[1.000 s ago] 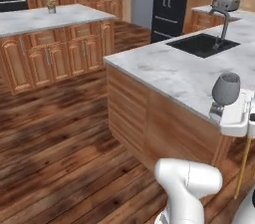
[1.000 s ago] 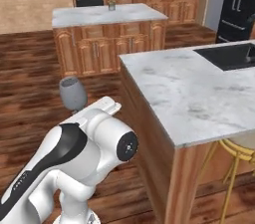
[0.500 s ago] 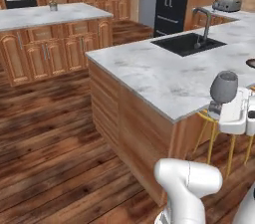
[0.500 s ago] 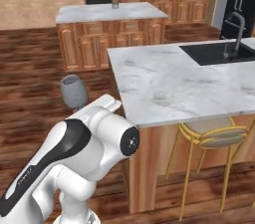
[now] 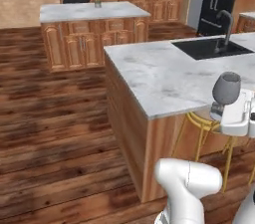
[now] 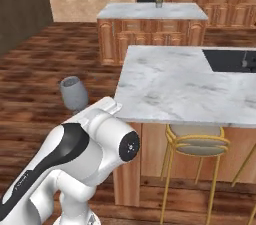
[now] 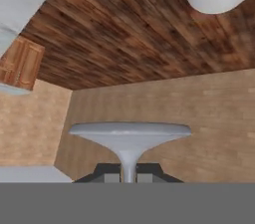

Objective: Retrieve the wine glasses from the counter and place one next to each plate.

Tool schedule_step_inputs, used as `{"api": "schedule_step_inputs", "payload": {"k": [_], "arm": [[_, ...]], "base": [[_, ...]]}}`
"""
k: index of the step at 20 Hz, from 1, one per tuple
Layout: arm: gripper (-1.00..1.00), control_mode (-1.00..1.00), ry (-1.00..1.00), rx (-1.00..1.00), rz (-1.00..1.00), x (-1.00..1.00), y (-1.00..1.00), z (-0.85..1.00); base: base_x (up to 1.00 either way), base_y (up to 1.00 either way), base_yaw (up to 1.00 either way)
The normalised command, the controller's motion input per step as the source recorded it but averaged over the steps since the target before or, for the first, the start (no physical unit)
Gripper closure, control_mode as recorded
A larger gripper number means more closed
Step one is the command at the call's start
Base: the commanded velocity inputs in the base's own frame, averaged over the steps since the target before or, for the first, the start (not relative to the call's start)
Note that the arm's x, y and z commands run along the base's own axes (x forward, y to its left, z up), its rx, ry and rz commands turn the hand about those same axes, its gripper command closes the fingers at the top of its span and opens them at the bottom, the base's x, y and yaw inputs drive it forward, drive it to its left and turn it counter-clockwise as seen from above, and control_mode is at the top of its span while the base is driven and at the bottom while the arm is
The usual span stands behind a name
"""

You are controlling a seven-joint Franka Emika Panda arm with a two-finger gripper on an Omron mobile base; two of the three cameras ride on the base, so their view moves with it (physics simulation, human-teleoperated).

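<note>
View shift: whole scene swung between the earlier pictures and now, so base driving and turning, not things moving; island desk (image 5: 164,76) now squarely ahead, its near corner no closer in either base view.
Glass in hand: wine glass (image 5: 226,88) same place against the arm as before, carried along; bowl also seen at left of the right base view (image 6: 74,94).
End effector: end effector (image 7: 128,174) clamped together on the stem, foot of the glass spread just above the fingertips (image 7: 107,173) in the hand view.
Meaning for task: one glass already off its desk and in transit; judged mid-carry toward a plate, no plate in sight yet.
Second glass: small greyish thing on the far desk (image 5: 97,2), too small to call.
Glass material: smoky grey, translucent, rounded bowl, thin stem, round flat foot; likely fragile and tippy.
Island top: white marble with grey veins, smooth, square-edged; black sink (image 5: 209,49) with a dark curved tap (image 5: 225,24).
Cabinets: warm brown wood, panelled fronts.
Floor: dark wooden planks, glossy.
Stool: gold wire frame, pale round seat (image 6: 195,144), tucked under the overhang.
</note>
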Motion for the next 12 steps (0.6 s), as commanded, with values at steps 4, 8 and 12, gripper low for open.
{"api": "schedule_step_inputs", "payload": {"k": [4,8,12], "arm": [[1.0,1.0,0.0,0.0,0.0,0.0,0.0,0.0],[1.0,1.0,0.0,0.0,0.0,0.0,0.0,0.0],[1.0,1.0,0.0,0.0,0.0,0.0,0.0,0.0]], "base": [[-0.13,-0.98,0.53],[-0.11,-1.0,0.22],[-0.64,-1.0,0.06]]}}
